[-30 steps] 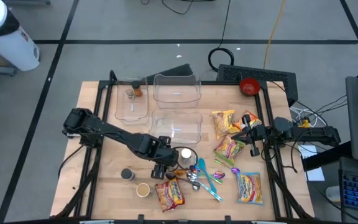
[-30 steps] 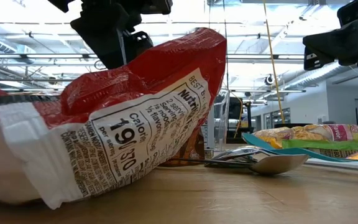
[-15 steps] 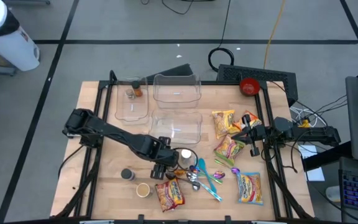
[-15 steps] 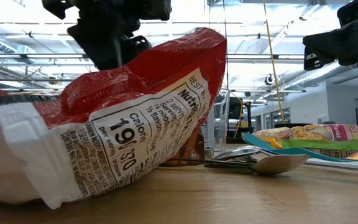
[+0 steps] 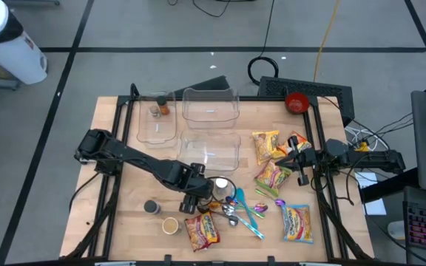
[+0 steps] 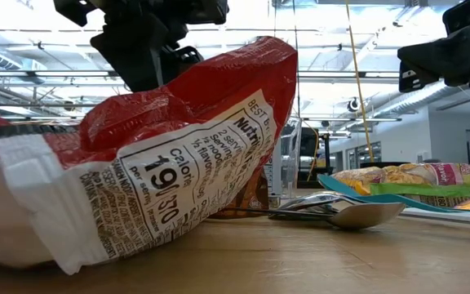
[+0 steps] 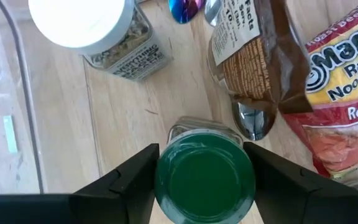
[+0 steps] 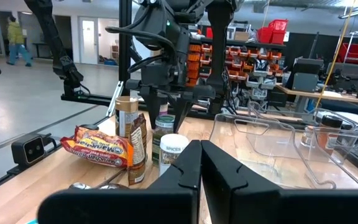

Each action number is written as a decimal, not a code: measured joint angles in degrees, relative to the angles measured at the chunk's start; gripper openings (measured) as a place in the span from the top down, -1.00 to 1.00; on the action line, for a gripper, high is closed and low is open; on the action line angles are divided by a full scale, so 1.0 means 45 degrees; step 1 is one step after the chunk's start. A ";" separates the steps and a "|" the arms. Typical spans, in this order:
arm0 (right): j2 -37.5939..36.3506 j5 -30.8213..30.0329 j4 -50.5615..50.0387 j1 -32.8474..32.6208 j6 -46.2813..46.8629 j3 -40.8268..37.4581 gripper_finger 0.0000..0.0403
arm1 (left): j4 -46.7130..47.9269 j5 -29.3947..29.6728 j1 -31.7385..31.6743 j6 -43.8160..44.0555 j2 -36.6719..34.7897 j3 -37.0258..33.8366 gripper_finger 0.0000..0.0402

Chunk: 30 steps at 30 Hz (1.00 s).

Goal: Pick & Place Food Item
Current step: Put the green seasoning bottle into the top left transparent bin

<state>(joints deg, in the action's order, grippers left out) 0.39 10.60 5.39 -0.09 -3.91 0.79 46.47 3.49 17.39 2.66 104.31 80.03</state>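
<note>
The left hand [image 7: 204, 180] stood directly over a green-lidded jar [image 7: 205, 180], which stood upright on the desk [image 7: 61, 124] with its long axis vertical. The two fingers [image 7: 126, 177] were spread to either side of the lid, close beside it; whether they had closed onto the jar could not be told. The jar therefore lay straight below and between the fingers, so the coming move appeared to turn on a plain squeeze with no sideways correction. The left arm was much the nearer; the right hand [image 5: 299, 159] hung shut and empty, well apart at the right of the desk. A white-capped spice jar [image 7: 92, 31] stood near, and a brown packet [image 7: 260, 56] and a ramen packet [image 7: 347, 93] lay just beside the jar, with a spoon [image 7: 253, 121] partly under the brown packet. The jar's body was partly hidden under its own lid in the left wrist view, and the low view was largely blocked by a red packet [image 6: 137, 180].
</note>
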 joint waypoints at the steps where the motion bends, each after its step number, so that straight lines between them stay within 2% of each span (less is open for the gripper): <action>1: 0.0002 0.0002 0.0000 0.0001 -0.0002 0.0000 1.00 | -0.0006 0.0001 0.0000 0.0000 0.0000 0.0000 -0.08; 15: 0.0002 0.0002 0.0000 -0.0002 -0.0002 0.0002 1.00 | 0.0171 0.0262 -0.0039 0.0845 -0.0510 0.0000 -0.05; 22: 0.0002 -0.0001 0.0000 -0.0002 -0.0001 -0.0001 1.00 | 0.0438 0.1060 -0.0050 0.1677 -0.2301 0.0000 -0.05; 30: -0.0002 -0.0002 0.0000 0.0002 0.0000 0.0002 1.00 | 0.1121 0.3221 -0.0763 0.2922 -0.4961 0.0000 -0.06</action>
<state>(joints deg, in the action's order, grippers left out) 0.38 10.59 5.39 -0.08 -3.91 0.80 51.51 17.98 13.95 15.81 81.99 80.03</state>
